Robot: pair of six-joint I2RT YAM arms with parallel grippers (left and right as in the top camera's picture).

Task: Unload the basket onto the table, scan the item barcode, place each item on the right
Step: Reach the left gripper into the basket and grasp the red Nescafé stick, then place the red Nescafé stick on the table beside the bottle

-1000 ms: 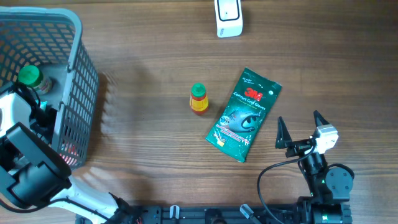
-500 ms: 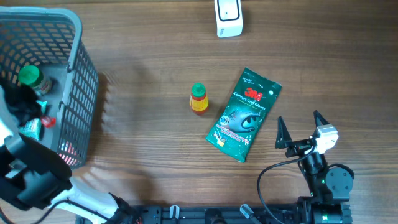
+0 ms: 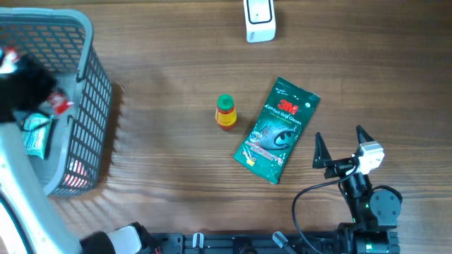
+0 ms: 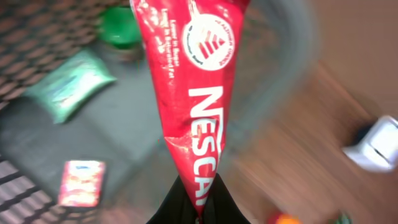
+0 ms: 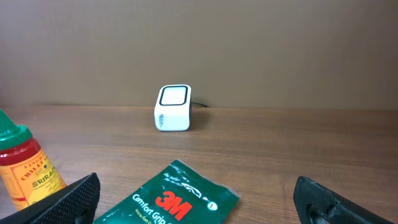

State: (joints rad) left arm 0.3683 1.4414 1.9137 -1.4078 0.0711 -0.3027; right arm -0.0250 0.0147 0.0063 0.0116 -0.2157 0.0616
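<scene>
Over the grey basket (image 3: 92, 77) at the left side of the table (image 3: 162, 176), our left gripper (image 4: 198, 208) is clamped on one end of a red Nescafé sachet (image 4: 199, 93), which we see held above a green packet (image 4: 68, 84) on the basket floor. Our right gripper (image 3: 339, 134) rests with jaws spread wide and empty near the 3M glove packet (image 3: 277, 130), well apart from the white scanner (image 3: 259, 20) at the far edge.
</scene>
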